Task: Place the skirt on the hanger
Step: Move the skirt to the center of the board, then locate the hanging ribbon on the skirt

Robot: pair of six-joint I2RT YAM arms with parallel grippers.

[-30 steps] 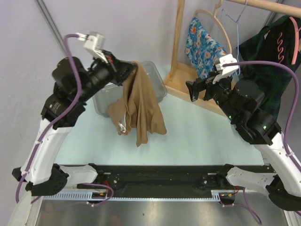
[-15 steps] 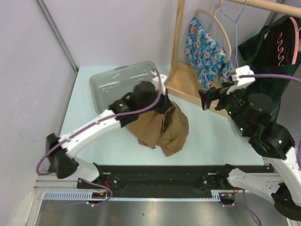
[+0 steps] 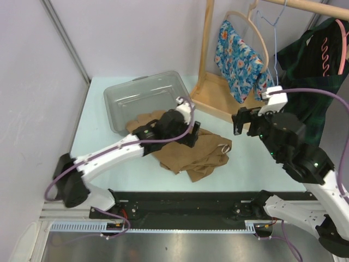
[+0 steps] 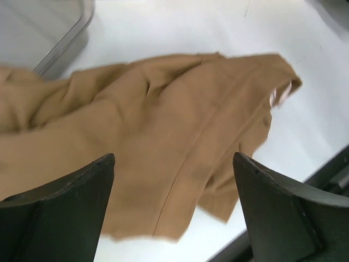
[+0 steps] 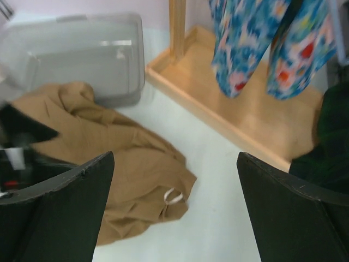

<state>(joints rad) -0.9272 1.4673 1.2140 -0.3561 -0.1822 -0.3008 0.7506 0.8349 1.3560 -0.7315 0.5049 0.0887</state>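
Note:
The tan skirt lies crumpled on the table in front of the bin, with a white loop showing at its right edge. My left gripper hovers well above the skirt, open, with nothing between its fingers. Further right, my right gripper is open and raised, looking down at the skirt and holding nothing. A light blue wire hanger hangs bare from the rod at the back right. Beside it a round wooden hanger carries a floral garment.
A clear plastic bin sits at the back left, touching the skirt's far edge. The wooden rack base and post stand behind my right gripper. A floral garment and a dark green one hang there. A black rail runs along the near edge.
My left arm swung down from holding the skirt aloft over the bin, laid it on the table and opened its jaws. The right arm shifted slightly to the right.

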